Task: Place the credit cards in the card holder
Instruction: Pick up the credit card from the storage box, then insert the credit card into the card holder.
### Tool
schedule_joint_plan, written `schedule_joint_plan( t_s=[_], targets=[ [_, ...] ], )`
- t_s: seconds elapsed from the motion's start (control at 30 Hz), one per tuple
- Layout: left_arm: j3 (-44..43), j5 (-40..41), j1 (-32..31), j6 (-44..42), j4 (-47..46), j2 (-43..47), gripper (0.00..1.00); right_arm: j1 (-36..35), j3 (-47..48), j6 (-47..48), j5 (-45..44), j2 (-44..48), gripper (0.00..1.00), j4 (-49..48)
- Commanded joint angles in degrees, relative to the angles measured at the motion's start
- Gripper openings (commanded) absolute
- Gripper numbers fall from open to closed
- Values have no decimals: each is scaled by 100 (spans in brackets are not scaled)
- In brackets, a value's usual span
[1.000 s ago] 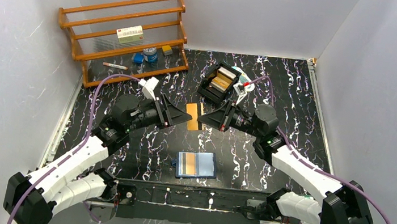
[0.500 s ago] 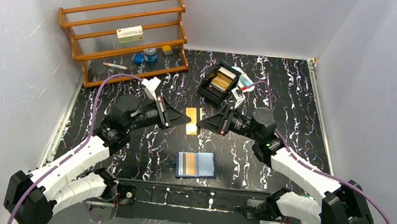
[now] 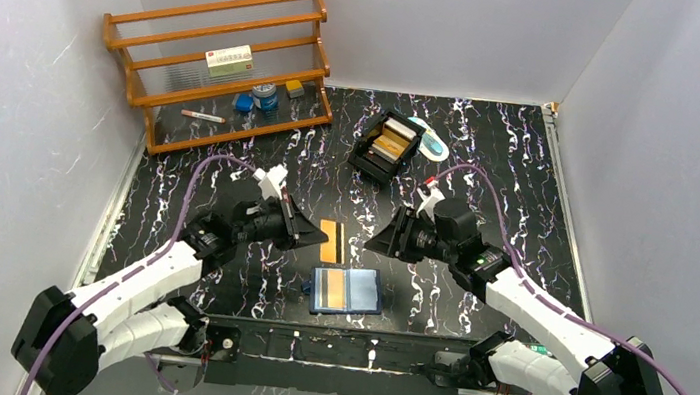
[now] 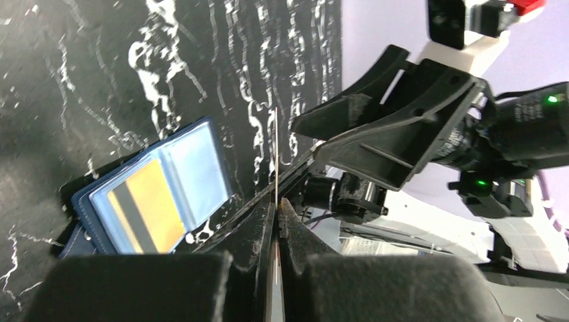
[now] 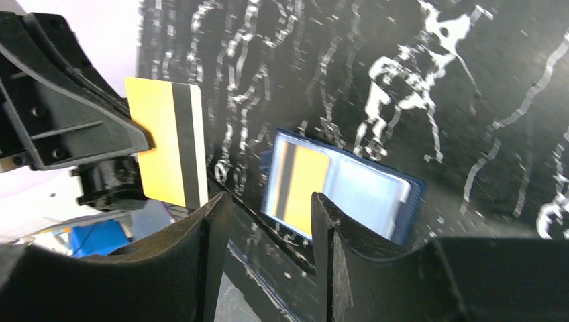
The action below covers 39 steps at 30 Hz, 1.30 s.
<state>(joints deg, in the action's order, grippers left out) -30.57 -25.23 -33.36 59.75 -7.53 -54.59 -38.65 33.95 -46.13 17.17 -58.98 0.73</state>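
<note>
Now the left hand (image 3: 319, 239), grasping a thin gold plastic card (image 3: 331, 241), must slot it into the navy folding card holder (image 3: 367, 290) lying open near it; the right hand (image 5: 272, 201) is released.

No writing can be read
The white-and-pale-green box (image 3: 229, 61) on the wooden rack (image 3: 218, 6) at far left bears print too small to make out; the credit card (image 5: 160, 137) in the left hand (image 3: 321, 238) and the one in the card holder (image 3: 367, 291) show only a dark stripe
</note>
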Motion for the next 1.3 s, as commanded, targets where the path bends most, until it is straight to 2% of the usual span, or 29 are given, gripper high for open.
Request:
schedule_joint_plan(
  t_s=[0.0,0.13,0.37,0.6,0.73,1.27],
  targets=[
    [219,-37,-154,269,118,-237,0,-37,-94,332,-419,10,55,654],
    [339,141,-389,424,-46,-535,0,-75,-277,317,-403,-152,52,556],
    [951,207,-783,1084,-1283,-1228,0,-153,-330,431,-469,-783,50,627],
    [947,404,-864,918,-1126,-1457,0,-278,-528,323,-528,-1018,47,370],
    [1279,282,-861,1160,-1740,-1674,0,-306,-623,268,-520,-1121,46,238],
    [1343,133,-905,881,-2141,-2084,0,-407,-840,25,-425,-1354,40,-196]
  ],
)
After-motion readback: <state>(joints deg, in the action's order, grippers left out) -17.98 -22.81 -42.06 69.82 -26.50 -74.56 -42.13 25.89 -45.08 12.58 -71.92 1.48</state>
